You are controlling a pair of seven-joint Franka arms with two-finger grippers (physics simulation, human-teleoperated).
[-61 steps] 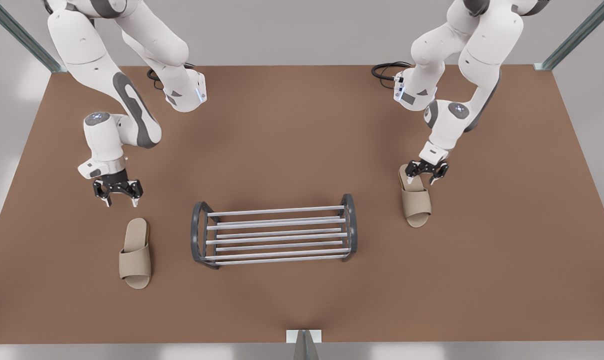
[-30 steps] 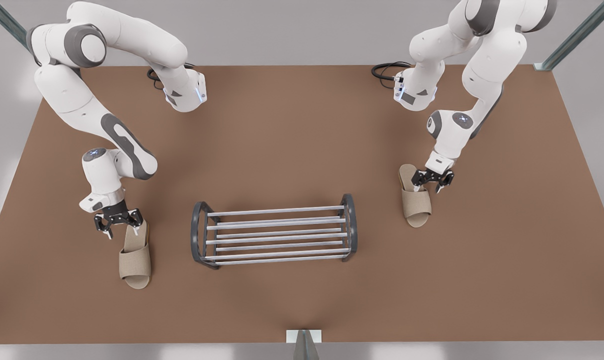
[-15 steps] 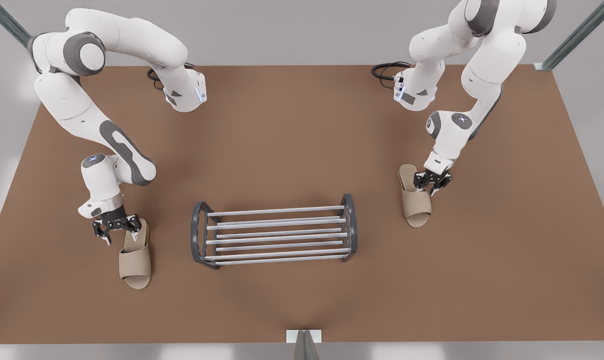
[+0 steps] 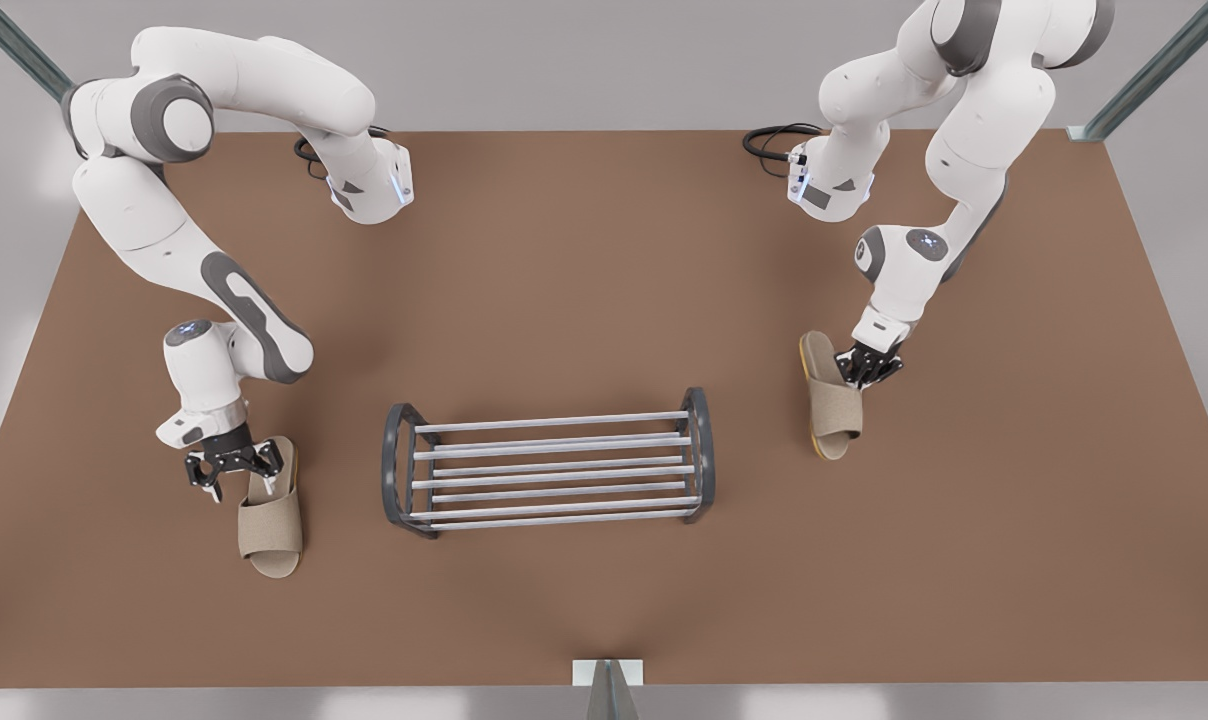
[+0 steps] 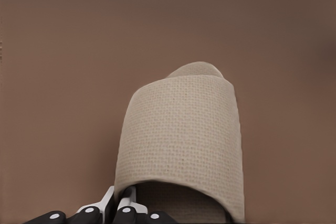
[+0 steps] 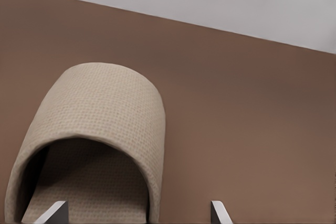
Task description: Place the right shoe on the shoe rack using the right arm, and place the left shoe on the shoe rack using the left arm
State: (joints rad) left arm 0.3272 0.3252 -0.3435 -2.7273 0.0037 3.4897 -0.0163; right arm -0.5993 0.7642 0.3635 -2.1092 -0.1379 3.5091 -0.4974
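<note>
The shoe rack point(image 4: 554, 421) stands mid-table with nothing on it. The left shoe point(image 4: 832, 410), a beige slipper, is at the front view's right. My left gripper point(image 4: 862, 374) is shut on its side edge behind the strap, and the shoe tilts with one side raised. The left wrist view has the left gripper point(image 5: 116, 203) pinching that rim of the left shoe point(image 5: 184, 135). The right shoe point(image 4: 272, 520) lies flat at the front view's left. My right gripper point(image 4: 234, 470) is open behind its strap, straddling the side edge. In the right wrist view the right gripper point(image 6: 137, 211) has one finger inside the right shoe point(image 6: 105, 103).
The brown table point(image 4: 584, 300) stretches wide around the rack. Black cables point(image 4: 769, 140) lie near the arm bases at the back. A small post point(image 4: 607, 680) stands at the front edge. The rack's dark end frames point(image 4: 699, 450) rise above its bars.
My left gripper went from open to shut on the left shoe's edge and tipped it up. My right gripper came down behind the right shoe's strap and stays open.
</note>
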